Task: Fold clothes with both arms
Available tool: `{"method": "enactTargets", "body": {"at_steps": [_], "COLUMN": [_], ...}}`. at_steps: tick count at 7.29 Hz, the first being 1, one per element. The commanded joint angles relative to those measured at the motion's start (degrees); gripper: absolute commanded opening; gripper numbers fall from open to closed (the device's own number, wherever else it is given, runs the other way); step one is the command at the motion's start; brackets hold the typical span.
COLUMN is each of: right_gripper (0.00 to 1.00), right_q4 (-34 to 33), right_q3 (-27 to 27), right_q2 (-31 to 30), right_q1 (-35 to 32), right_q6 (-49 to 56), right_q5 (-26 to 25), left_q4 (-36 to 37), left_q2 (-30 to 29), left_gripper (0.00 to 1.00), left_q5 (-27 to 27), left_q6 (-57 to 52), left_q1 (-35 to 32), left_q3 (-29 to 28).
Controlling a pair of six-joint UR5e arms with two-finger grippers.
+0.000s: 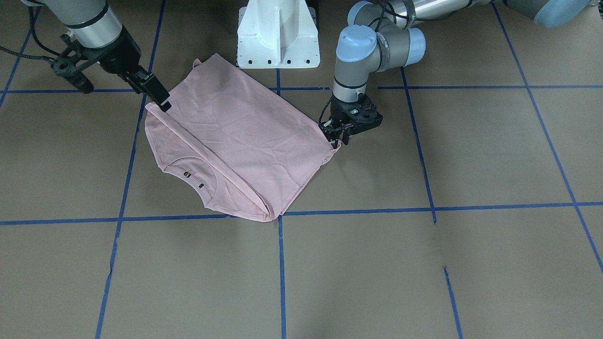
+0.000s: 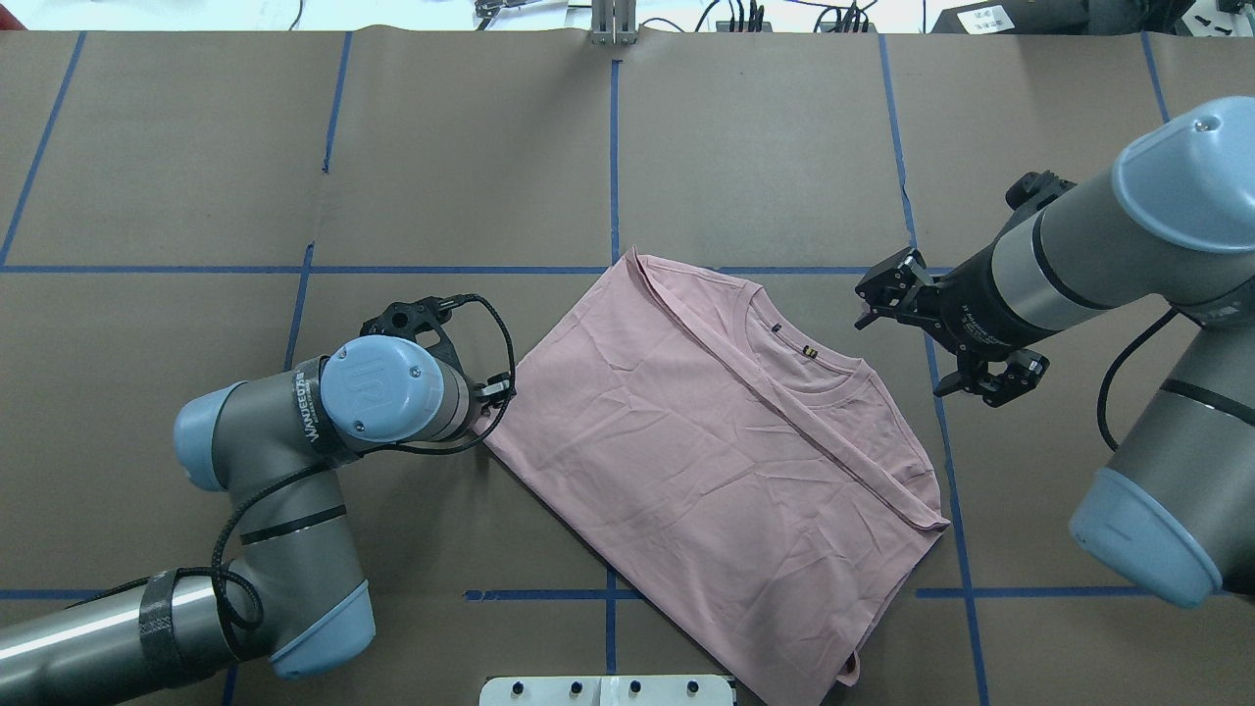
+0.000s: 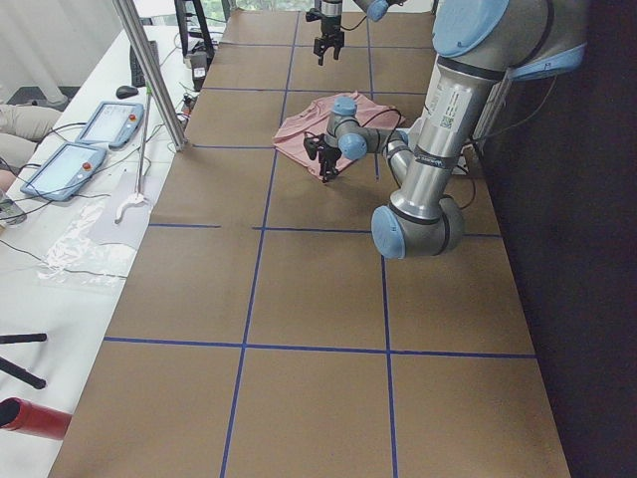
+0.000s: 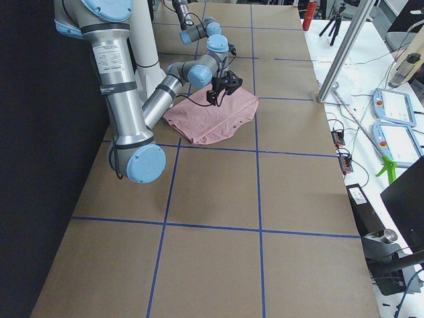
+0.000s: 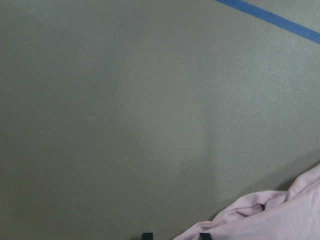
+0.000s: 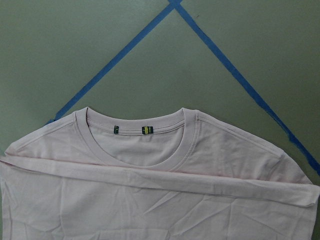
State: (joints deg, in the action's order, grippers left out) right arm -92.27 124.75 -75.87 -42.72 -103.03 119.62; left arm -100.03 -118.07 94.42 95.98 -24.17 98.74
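Note:
The pale pink T-shirt (image 1: pixel 235 136) lies folded in half on the brown table, plain side up, with the collar and a small neck label (image 2: pixel 809 351) showing. No print shows. My left gripper (image 1: pixel 338 140) is low at the shirt's corner nearest that arm. In the left wrist view its fingertips (image 5: pixel 146 235) stand apart, with the shirt's edge (image 5: pixel 280 215) between them. My right gripper (image 2: pixel 868 299) is open and empty, raised above the shoulder corner next to the collar. The right wrist view looks down on the collar (image 6: pixel 145 145), no fingers in it.
The white pedestal base (image 1: pixel 278 37) stands just behind the shirt's folded edge. Blue tape lines (image 1: pixel 281 263) grid the brown table. In the exterior left view, tablets (image 3: pixel 65 164) and a metal pole (image 3: pixel 149 80) stand on the side bench.

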Motion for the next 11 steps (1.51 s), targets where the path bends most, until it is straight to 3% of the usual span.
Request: {"method": "enactTargets", "body": {"at_steps": [1,3,4,7,9,10,11], "right_gripper": [1.00,1.00,1.00,1.00,1.00,1.00,1.00], "right_q4": [-0.01,-0.01,-0.01,-0.01,-0.01,-0.01,-0.01], "right_q3": [-0.21,-0.65,-0.65,-0.74,-0.65,-0.65,-0.65], "right_q2": [0.11,0.19,0.19,0.19,0.46,0.98,1.16], "right_q1": [0.01,0.01,0.01,0.01,0.01,0.01,0.01], "right_q6": [-0.07,0.02,0.02,-0.07,-0.07,-0.07,-0.15], "right_q5": [0.00,0.00,0.00,0.00,-0.61,-0.70,-0.70], "left_q4": [0.10,1.15,1.24,2.21,1.77,0.12,-5.56], "left_q2": [-0.06,-0.14,0.03,0.03,-0.32,-2.58,-6.43], "left_gripper": [0.30,0.31,0.00,0.00,0.00,0.00,0.00], "left_q5": [-0.03,-0.03,-0.03,-0.11,-1.59,-3.61,-3.72], "left_q6": [0.53,0.88,0.88,-0.34,-8.05,-12.35,-13.87], "left_q1": [0.09,0.09,0.09,-1.04,-5.94,-9.80,-12.80], "left_q3": [-0.04,0.31,0.49,0.49,-0.21,-3.78,-12.17]}}
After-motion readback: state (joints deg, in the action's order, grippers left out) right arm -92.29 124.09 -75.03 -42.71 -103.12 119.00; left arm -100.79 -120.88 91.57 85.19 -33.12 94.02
